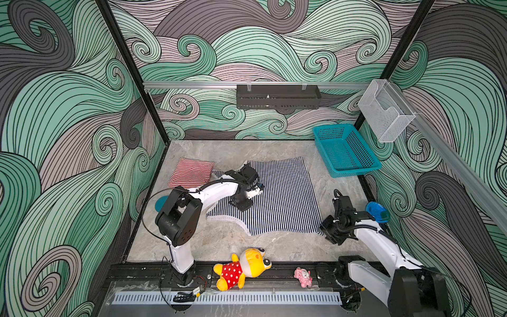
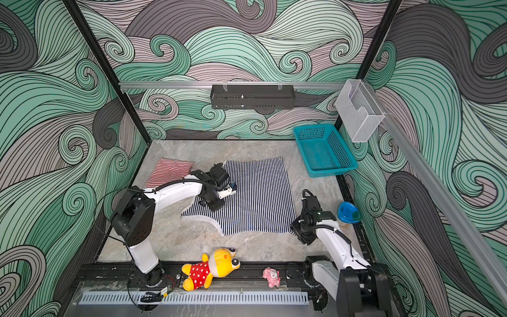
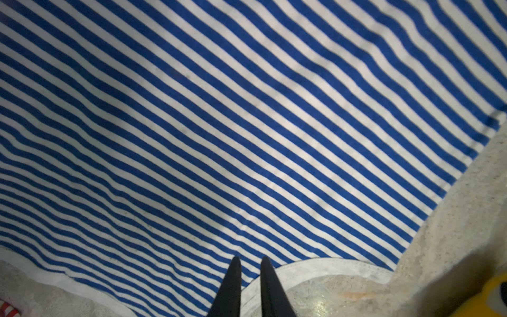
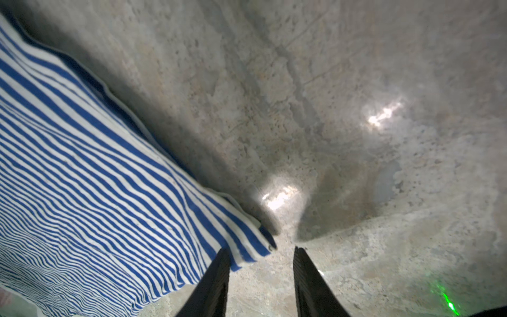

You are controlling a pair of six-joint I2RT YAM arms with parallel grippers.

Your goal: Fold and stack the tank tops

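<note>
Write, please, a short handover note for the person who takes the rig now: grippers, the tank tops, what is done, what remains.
Left gripper: jaws nearly together at the white trim of the navy tank top; I cannot tell if it grips.
Right gripper: open at that top's near right corner, nothing held.
Red tank top: folded, at the far left of the table.
Done: the red one is folded.
Left: fold the navy one, which lies spread flat, then stack the two.
</note>
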